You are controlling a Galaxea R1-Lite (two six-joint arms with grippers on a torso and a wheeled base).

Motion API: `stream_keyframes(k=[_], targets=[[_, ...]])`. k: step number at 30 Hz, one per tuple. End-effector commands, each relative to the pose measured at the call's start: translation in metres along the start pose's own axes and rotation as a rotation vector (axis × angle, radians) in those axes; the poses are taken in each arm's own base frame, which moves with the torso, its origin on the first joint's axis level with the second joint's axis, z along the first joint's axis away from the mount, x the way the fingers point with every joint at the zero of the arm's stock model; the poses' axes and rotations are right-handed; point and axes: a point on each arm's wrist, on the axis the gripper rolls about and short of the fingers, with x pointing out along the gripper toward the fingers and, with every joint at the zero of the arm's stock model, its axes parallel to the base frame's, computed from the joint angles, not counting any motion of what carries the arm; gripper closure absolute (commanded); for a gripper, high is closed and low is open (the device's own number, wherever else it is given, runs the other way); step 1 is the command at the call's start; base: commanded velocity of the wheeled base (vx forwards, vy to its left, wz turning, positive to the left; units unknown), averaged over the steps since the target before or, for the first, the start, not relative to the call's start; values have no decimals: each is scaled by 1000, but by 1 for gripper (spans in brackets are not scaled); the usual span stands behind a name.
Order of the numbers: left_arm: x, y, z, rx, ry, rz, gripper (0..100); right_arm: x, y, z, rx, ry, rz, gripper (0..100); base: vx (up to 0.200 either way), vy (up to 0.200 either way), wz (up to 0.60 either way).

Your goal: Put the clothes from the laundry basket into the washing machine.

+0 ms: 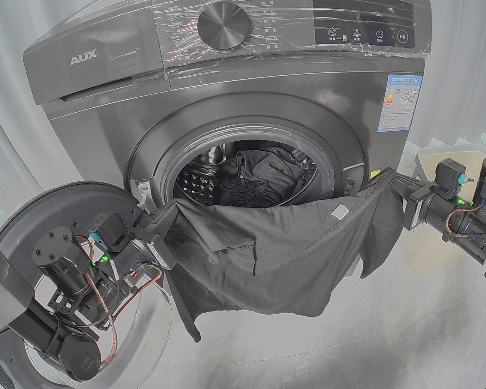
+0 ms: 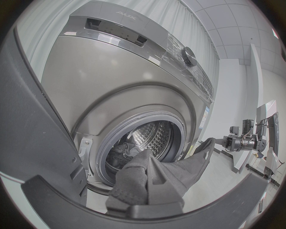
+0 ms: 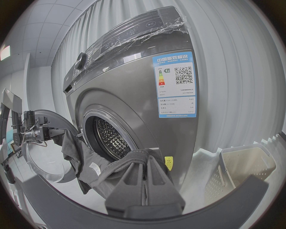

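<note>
Sagging dark cloth (image 1: 276,247) before round steel drum (image 1: 196,184)

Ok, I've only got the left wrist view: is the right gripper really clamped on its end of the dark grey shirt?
Observer: Yes. In the right wrist view the right gripper is shut, with the dark grey shirt bunched between its fingers.
Operator: And how does the shirt hang?
Observer: From the head view it is stretched between the left gripper and the right one, across the bottom of the round opening of the grey washing machine, its body sagging outside, below the rim.
Operator: Anything in the basket?
Observer: The cream perforated plastic laundry basket stands on the robot's right beside the machine; no clothes show in the part I can see.
</note>
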Motion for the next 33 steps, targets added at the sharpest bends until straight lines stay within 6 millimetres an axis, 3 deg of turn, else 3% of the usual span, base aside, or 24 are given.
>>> stream_keyframes(k=[1,16,17,22,24,28,33], targets=[[0,0,1,0,-2,-2,100,2,1,-6,1,16,5,100,0,0,0],[-1,-4,5,3,-17,-4,100,-2,12,-21,7,79,38,100,0,0,0],[0,-10,7,1,-25,-11,100,-5,15,-23,9,94,39,0,0,0,0],[5,-30,15,-11,-69,-24,100,-29,24,-47,4,231,56,0,0,0,0],[13,-42,21,-17,-102,-47,100,-40,30,-65,1,327,94,0,0,0,0],[18,-52,19,-25,-109,-38,100,-38,33,-83,2,399,121,0,0,0,0],[20,-61,15,-31,-101,-53,100,-24,53,-82,12,338,188,0,0,0,0]])
